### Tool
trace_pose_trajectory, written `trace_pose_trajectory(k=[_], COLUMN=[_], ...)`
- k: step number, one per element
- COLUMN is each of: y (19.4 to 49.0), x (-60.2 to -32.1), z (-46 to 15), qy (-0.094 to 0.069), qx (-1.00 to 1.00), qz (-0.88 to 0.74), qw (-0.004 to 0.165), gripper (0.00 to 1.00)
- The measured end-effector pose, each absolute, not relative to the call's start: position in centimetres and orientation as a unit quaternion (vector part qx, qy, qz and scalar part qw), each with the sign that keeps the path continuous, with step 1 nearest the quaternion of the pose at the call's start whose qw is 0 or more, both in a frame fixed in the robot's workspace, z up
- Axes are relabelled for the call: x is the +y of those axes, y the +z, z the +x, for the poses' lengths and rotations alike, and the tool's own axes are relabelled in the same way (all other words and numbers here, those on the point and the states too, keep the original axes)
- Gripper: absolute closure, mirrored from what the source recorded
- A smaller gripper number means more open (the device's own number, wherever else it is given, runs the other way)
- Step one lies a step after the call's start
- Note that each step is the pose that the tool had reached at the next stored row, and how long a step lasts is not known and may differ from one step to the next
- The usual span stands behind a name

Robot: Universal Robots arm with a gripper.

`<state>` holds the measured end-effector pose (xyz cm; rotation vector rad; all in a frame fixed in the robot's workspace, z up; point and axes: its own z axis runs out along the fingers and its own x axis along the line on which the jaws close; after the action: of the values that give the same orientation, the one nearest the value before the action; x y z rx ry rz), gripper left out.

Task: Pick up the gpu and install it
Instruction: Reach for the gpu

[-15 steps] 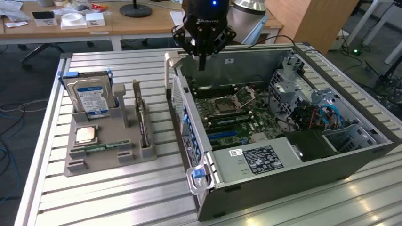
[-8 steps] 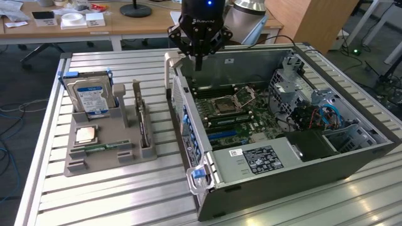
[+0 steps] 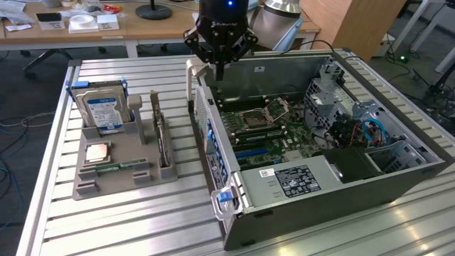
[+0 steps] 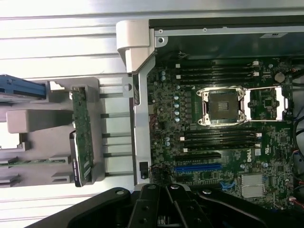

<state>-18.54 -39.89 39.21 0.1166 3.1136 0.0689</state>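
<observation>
We find the end effector (image 3: 219, 73) clenched and empty, fingertips together, hanging above the far corner of the open computer case (image 3: 320, 213), close to its side wall. The gpu (image 3: 163, 140) stands on its long edge in a slot of the grey holder (image 3: 114, 188), between the hard drive (image 3: 102, 106) and the case. A narrow strip of slatted desk (image 3: 128, 229) separates holder and case. The motherboard (image 3: 263, 125) lies uncovered.
</observation>
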Motion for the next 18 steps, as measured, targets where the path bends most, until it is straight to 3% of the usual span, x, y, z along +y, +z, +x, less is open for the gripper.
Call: trace_pose_trajectory(k=[18], y=[39.2], x=[-39.9], z=[-21.5], qy=[0.022], qx=[0.999], qz=[0.037], qw=[0.012], gripper=[0.89])
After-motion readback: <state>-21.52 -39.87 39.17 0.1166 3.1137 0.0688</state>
